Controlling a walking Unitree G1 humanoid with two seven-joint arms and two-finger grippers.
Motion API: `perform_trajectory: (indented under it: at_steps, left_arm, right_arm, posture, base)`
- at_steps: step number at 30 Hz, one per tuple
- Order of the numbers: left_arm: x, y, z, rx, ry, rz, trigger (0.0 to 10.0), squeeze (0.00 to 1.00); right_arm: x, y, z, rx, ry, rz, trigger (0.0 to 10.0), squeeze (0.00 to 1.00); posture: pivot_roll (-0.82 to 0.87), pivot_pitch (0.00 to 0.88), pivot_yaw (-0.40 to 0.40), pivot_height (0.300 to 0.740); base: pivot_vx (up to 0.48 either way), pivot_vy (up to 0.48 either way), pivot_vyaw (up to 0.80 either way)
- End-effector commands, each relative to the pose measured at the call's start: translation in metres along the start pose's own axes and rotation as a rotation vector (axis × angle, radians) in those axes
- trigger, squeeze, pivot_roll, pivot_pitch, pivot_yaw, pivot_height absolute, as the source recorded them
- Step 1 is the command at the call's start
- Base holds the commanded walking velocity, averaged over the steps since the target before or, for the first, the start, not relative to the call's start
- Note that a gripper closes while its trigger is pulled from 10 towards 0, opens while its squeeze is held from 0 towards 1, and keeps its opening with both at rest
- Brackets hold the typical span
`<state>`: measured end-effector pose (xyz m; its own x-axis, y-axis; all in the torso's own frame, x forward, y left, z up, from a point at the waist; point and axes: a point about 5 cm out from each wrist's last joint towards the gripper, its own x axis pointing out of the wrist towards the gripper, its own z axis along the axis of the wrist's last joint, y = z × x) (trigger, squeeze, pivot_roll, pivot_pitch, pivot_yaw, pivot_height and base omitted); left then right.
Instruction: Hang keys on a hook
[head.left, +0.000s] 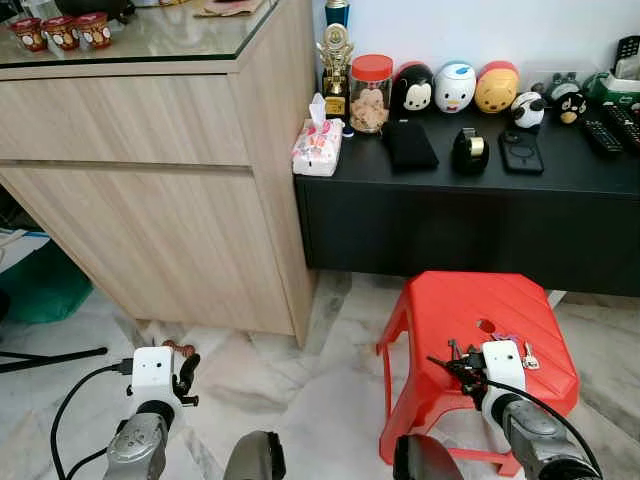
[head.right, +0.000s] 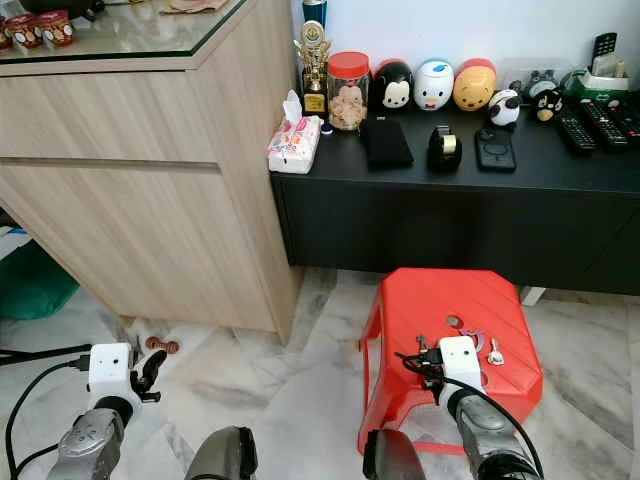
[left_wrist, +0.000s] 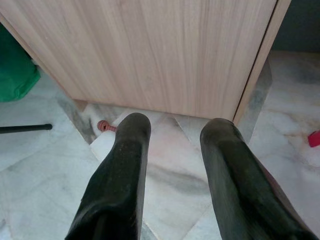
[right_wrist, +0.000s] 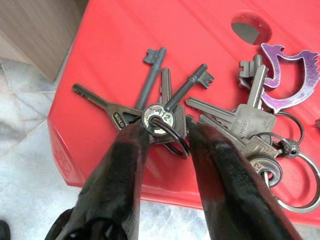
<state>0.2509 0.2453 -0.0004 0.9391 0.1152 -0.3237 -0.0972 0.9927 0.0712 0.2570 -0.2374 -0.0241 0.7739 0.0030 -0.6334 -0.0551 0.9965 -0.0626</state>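
Red stool (head.left: 470, 320) is carrying the keys (right_wrist: 200, 120) near its front edge, where the right gripper (right_wrist: 165, 132) is hovering with jaws parted astride the key ring, while the left gripper (left_wrist: 172, 125) is hanging, jaws apart, over the floor (left_wrist: 45, 165).

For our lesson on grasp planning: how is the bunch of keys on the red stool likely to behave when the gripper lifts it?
The keys would probably dangle and swing, being loose pieces joined by rings. Flat metal on the smooth stool may slide rather than lift if nudged. The right gripper, open around the ring at the key heads, would likely carry only the keys on that ring, not the purple charm.
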Motion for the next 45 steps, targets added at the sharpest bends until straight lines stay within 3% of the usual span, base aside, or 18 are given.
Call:
perform_trajectory:
  at_steps: [1, 11, 16, 18, 20, 21, 22, 28, 36, 45]
  left_arm:
    - [-0.001, 0.005, -0.002, 0.027, 0.017, 0.009, 10.0, 0.00]
    - [-0.001, 0.005, -0.003, 0.030, 0.021, 0.010, 10.0, 0.00]
    - [0.000, 0.004, -0.003, 0.031, 0.021, 0.009, 10.0, 0.00]
    - [0.000, 0.004, -0.003, 0.031, 0.022, 0.010, 10.0, 0.00]
    - [0.000, 0.004, -0.003, 0.031, 0.022, 0.012, 10.0, 0.00]
    - [0.000, 0.004, -0.003, 0.032, 0.022, 0.013, 10.0, 0.00]
    - [0.000, 0.004, -0.003, 0.030, 0.023, 0.016, 10.0, 0.00]
    - [-0.001, 0.005, -0.004, 0.029, 0.026, 0.021, 10.0, 0.00]
    - [-0.005, 0.011, -0.009, 0.032, 0.035, 0.051, 10.0, 0.00]
    - [-0.005, 0.006, -0.013, 0.032, 0.054, 0.049, 10.0, 0.00]
  right_arm:
    - [0.000, 0.003, -0.004, 0.005, 0.016, 0.008, 3.9, 0.00]
    - [0.000, 0.002, -0.005, 0.000, 0.022, 0.008, 3.8, 0.00]
    - [0.000, 0.003, -0.004, -0.001, 0.020, 0.008, 3.3, 0.00]
    - [0.000, 0.004, -0.004, -0.002, 0.016, 0.009, 2.9, 0.00]
    - [0.000, 0.004, -0.002, -0.004, 0.006, 0.009, 0.9, 0.00]
    - [0.000, 0.005, -0.002, -0.004, 0.002, 0.010, 0.9, 0.00]
    - [0.001, 0.005, -0.001, -0.004, -0.007, 0.010, 0.0, 0.00]
    - [0.001, 0.006, 0.004, -0.001, -0.039, 0.003, 0.0, 0.00]
    - [-0.004, 0.002, 0.045, 0.064, -0.360, -0.116, 0.0, 0.00]
    - [-0.010, 0.007, 0.067, 0.085, -0.503, -0.117, 0.0, 0.00]
  posture:
    - [-0.03, 0.038, 0.048, 0.616]
    - [-0.03, 0.038, 0.047, 0.616]
    - [-0.03, 0.035, 0.045, 0.616]
    - [-0.03, 0.035, 0.044, 0.616]
    - [-0.03, 0.035, 0.042, 0.616]
    - [-0.03, 0.035, 0.042, 0.616]
    - [-0.03, 0.036, 0.041, 0.616]
    - [-0.03, 0.035, 0.038, 0.616]
    - [-0.05, 0.030, 0.022, 0.616]
    - [-0.06, 0.018, 0.010, 0.616]
  base:
    - [0.000, 0.000, 0.00]
    - [0.000, 0.000, 0.00]
    - [0.000, 0.000, 0.00]
    - [0.000, 0.000, 0.00]
    - [0.000, 0.000, 0.00]
    - [0.000, 0.000, 0.00]
    - [0.000, 0.000, 0.00]
    - [0.000, 0.000, 0.00]
    - [0.000, 0.000, 0.00]
    - [0.000, 0.000, 0.00]
